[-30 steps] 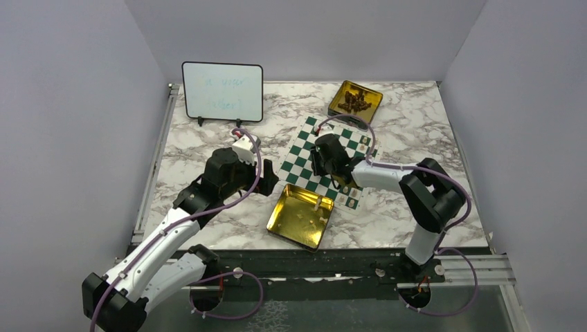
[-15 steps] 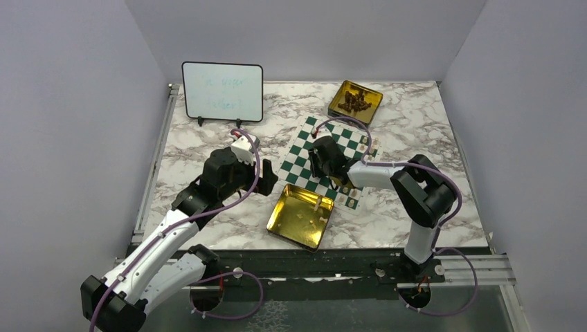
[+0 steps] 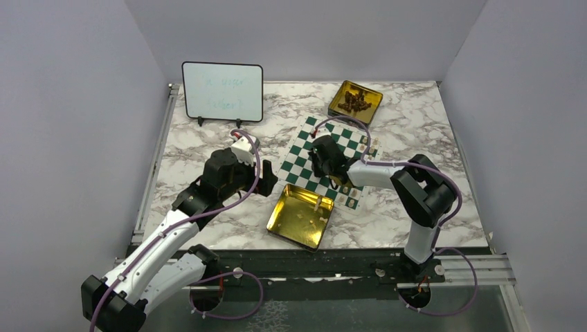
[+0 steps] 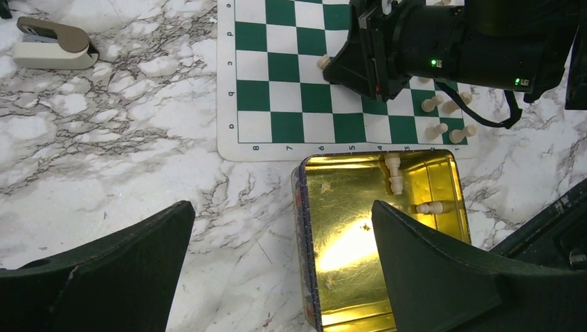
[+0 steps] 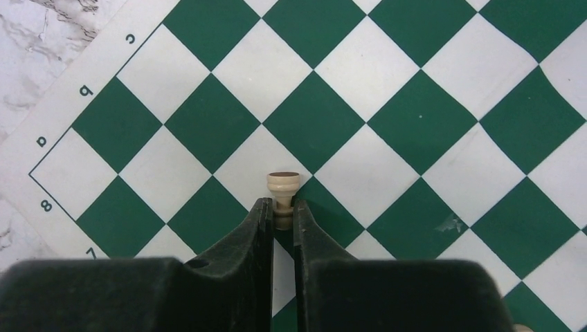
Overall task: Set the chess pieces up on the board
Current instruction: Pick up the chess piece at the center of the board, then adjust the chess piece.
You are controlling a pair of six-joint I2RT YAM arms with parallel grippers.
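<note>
Over the left half of the green and white board point(image 5: 422, 117), the right gripper point(image 5: 280, 207) is pinching one small chess piece point(image 5: 282, 182), its two black fingers point(image 5: 257, 225) nearly closed on the narrow stem. That piece is pale cream and smooth, with a round flat disc at the free end showing a dark brown face. Its long axis is running in line with the fingers, and the disc end is pointing away from the gripper, out past the fingertips, above the meeting corners of a white and a green square. Whether it is touching the board cannot be told. From the left wrist, four more cream pieces point(image 4: 443, 114) are sitting close together on the board's near right corner squares, and two others point(image 4: 394, 173) are lying on their sides inside the gold tin point(image 4: 346, 235) just beside the board's near edge on the marble counter point(image 4: 104, 159). One of them is pointing toward the board, while the other is lying crosswise. The left gripper point(image 4: 277, 266) is hanging wide open above the marble, left of the tin, holding nothing.
</note>
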